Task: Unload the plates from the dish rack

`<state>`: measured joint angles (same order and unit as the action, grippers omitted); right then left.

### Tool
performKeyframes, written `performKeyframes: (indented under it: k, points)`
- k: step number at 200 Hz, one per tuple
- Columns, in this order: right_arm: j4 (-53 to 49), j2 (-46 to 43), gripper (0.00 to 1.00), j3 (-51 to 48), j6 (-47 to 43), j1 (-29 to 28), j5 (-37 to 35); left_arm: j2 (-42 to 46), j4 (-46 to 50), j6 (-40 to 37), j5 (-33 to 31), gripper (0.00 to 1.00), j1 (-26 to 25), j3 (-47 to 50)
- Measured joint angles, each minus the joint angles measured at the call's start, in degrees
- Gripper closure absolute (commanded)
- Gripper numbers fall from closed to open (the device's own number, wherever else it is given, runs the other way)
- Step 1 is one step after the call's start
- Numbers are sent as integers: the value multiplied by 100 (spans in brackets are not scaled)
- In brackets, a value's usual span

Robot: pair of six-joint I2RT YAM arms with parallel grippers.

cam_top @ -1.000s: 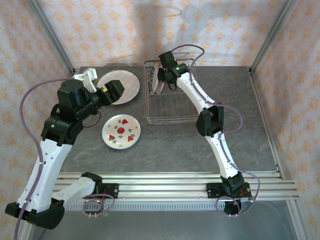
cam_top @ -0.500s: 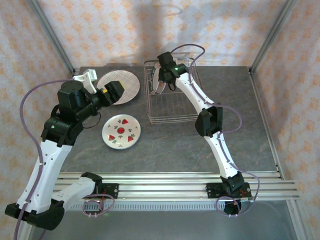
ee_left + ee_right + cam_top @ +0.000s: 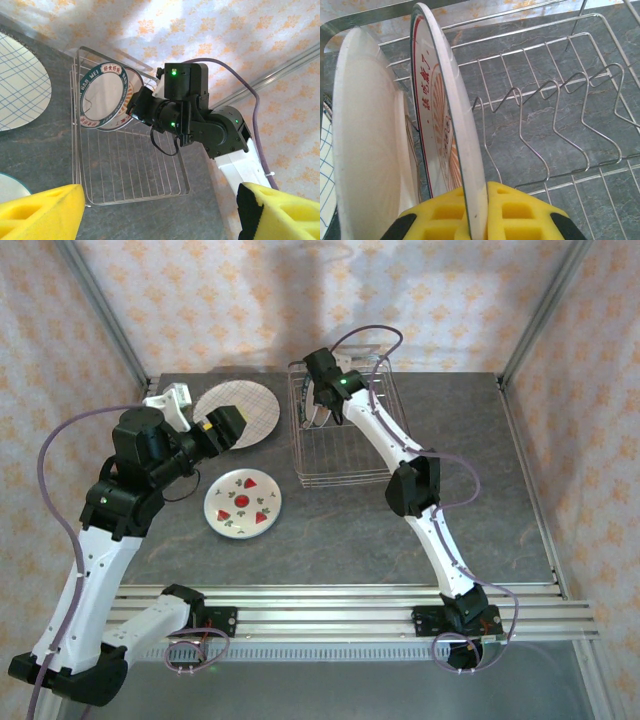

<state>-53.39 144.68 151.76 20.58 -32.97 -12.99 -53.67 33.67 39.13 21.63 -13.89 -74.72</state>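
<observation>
The wire dish rack [image 3: 345, 478] stands at the back of the table with plates [image 3: 317, 406] upright at its far end. My right gripper [image 3: 322, 390] reaches down into the rack. Its yellow pads [image 3: 530, 215] are shut on the rim of a plate [image 3: 447, 125] with red lettering and orange rays. Just left of it stands a plain white plate back [image 3: 365, 150]. In the left wrist view a dark-rimmed plate [image 3: 102, 95] with a white centre faces me in the rack [image 3: 130, 170]. My left gripper [image 3: 228, 425] hovers open left of the rack with nothing between its fingers [image 3: 40, 215].
A blue-grid plate [image 3: 240, 412] lies flat on the table left of the rack, under my left gripper. A strawberry-print plate [image 3: 243, 503] lies in front of it. The rack's near tines [image 3: 555, 115] hold nothing. Patterned walls and metal posts enclose the table.
My right gripper has closed on the plate's rim and moved slightly left in the rack. The left arm has barely shifted and stays open.
</observation>
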Motion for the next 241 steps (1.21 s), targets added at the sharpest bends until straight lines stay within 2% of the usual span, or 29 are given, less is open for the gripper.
performKeyframes:
  k: [48, 133, 195, 241]
  points:
    - [-190, -240, 100, 11, 4, -50, -332, 9, -11, 107, 2, 20, 0, 22]
    - [-780, -1316, 100, 11, 50, -37, -949, -105, -424, 608, 57, 19, -87, 31]
    - [-1259, -2323, 100, -155, 227, 138, -905, -850, -1038, 1233, 46, 19, -846, 74]
    - [-1624, -3045, 100, -485, 413, 619, -317, -1845, -2347, 2122, 33, 18, -1547, 350]
